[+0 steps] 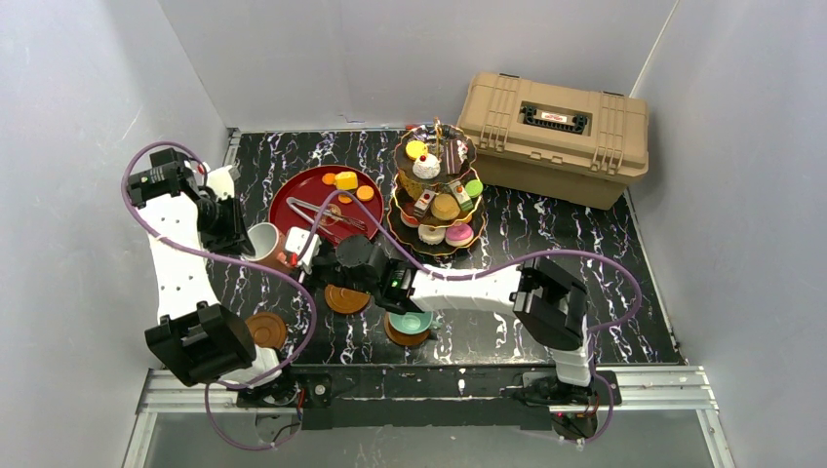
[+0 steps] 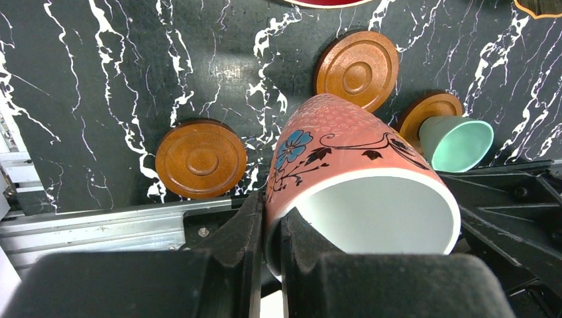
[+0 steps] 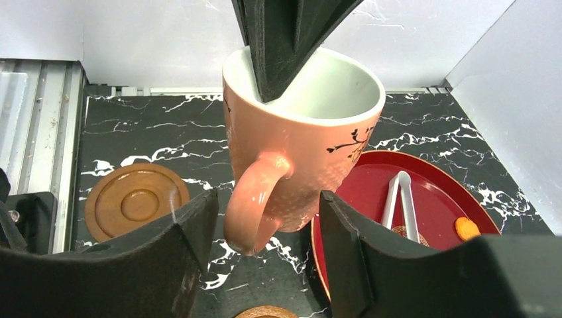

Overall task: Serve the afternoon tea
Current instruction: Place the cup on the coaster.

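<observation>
Pink cup (image 2: 344, 152) rim in left hand (image 2: 273, 242)

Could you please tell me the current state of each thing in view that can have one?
Pinkish flowered ceramic cup: lifted, tilted, empty.
Left gripper: shut on its rim.
Right gripper: open, astride its handle.
Teal ceramic cup: upright on a round brown wooden saucer.
Two other brown saucers: bare.
Tan plastic case: lid shut.
Dark three-tier glass stand: loaded with pastries.

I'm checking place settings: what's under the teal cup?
A round brown wooden saucer lies under the teal ceramic cup. Only its rim shows beside the cup; the saucer's middle is covered by the cup.
</observation>
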`<state>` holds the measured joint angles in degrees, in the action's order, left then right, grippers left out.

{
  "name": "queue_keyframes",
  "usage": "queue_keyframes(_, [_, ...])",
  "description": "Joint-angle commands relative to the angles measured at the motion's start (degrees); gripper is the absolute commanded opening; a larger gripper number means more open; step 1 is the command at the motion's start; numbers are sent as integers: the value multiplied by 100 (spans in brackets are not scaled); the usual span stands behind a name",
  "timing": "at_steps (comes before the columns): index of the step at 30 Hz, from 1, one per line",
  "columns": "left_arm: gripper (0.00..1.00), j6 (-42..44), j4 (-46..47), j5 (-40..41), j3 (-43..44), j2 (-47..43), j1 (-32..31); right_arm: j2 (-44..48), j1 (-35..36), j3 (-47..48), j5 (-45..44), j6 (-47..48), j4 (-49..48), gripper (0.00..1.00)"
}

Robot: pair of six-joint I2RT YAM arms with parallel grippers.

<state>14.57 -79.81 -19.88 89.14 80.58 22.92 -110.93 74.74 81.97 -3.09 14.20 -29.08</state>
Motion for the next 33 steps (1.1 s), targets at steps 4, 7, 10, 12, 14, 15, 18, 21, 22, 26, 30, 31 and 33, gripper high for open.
queue_keyframes(4, [0,92,-257,-126,209,-345,-128,-277,-8,541,236,-15,-134,50])
queue_keyframes(7, [0,91,-263,-102,172,-386,-214,-310,-20,634,421,-55,26,35])
queue_keyframes(10, [0,106,-233,-68,46,-436,-305,-284,-27,636,555,-55,89,13])
queue_keyframes(12, [0,124,-227,-56,-19,-433,-361,-283,-30,636,612,-38,144,1])
queue_keyframes(14, [0,126,-207,-43,-69,-430,-409,-256,-30,556,610,-28,86,1])
queue_keyframes(15, [10,131,-202,-50,-70,-432,-420,-216,-30,453,583,-49,-25,1])
queue_keyframes(18, [58,124,-172,-51,21,-460,-427,-52,-58,36,545,-208,-417,1])
queue_keyframes(21, [98,117,-160,-49,278,-455,-428,92,-102,-305,597,-337,-717,1])
queue_keyframes(22, [98,99,-192,-62,396,-430,-424,138,-120,-419,631,-357,-803,1])
queue_keyframes(26, [98,16,-373,-173,857,-268,-425,341,-303,-877,888,-708,-1114,1])
queue_keyframes(30, [98,-65,-319,-95,1082,-158,-423,703,-609,-1581,1152,-1142,-1659,1])
queue_keyframes(31, [98,-82,-302,-73,1132,-133,-422,812,-697,-1727,1220,-1267,-1788,1])
queue_keyframes(33, [98,-104,-269,-52,1186,-86,-418,968,-859,-2006,1391,-1560,-1950,1])
